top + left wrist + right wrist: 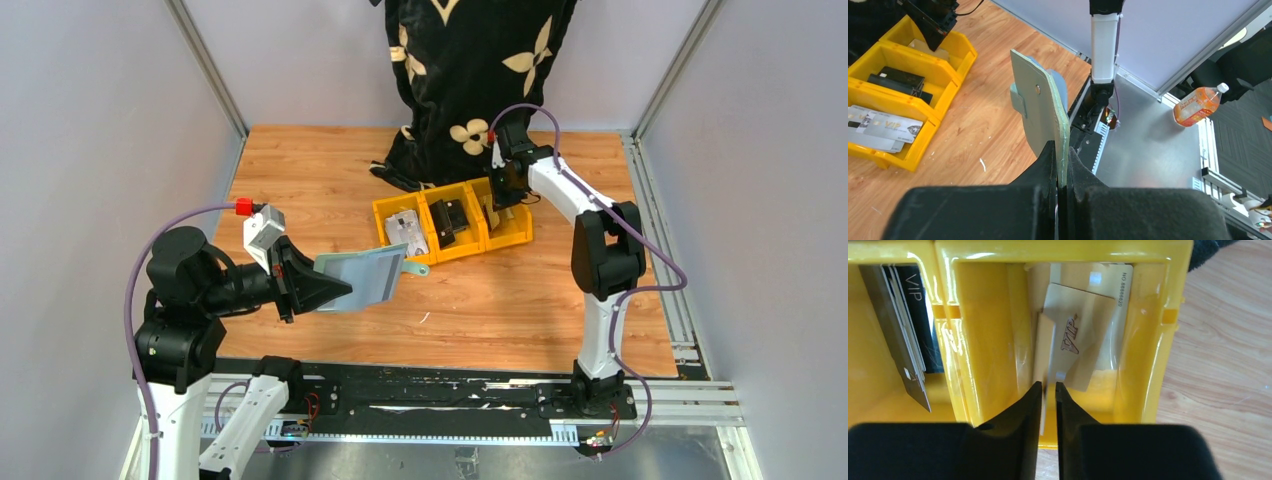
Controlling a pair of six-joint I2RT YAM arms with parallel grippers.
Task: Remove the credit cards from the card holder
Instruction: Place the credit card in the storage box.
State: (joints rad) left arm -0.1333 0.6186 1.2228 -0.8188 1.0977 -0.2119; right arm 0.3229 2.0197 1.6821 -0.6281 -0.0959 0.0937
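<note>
Several credit cards [1075,335] lie binned; my right gripper [1048,385] releases a gold card [1044,350] into the rightmost yellow bin [462,247], while my left gripper [1062,147] clamps the card holder [1040,110], contents hidden.

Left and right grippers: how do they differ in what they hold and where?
The left gripper clamps the teal card holder, away from the yellow bins. The right gripper releases a gold card edge-on into the rightmost bin. Only the left is shut on something thin.

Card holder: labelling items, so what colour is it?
The card holder is pale grey-green; left wrist view shows it best.
</note>
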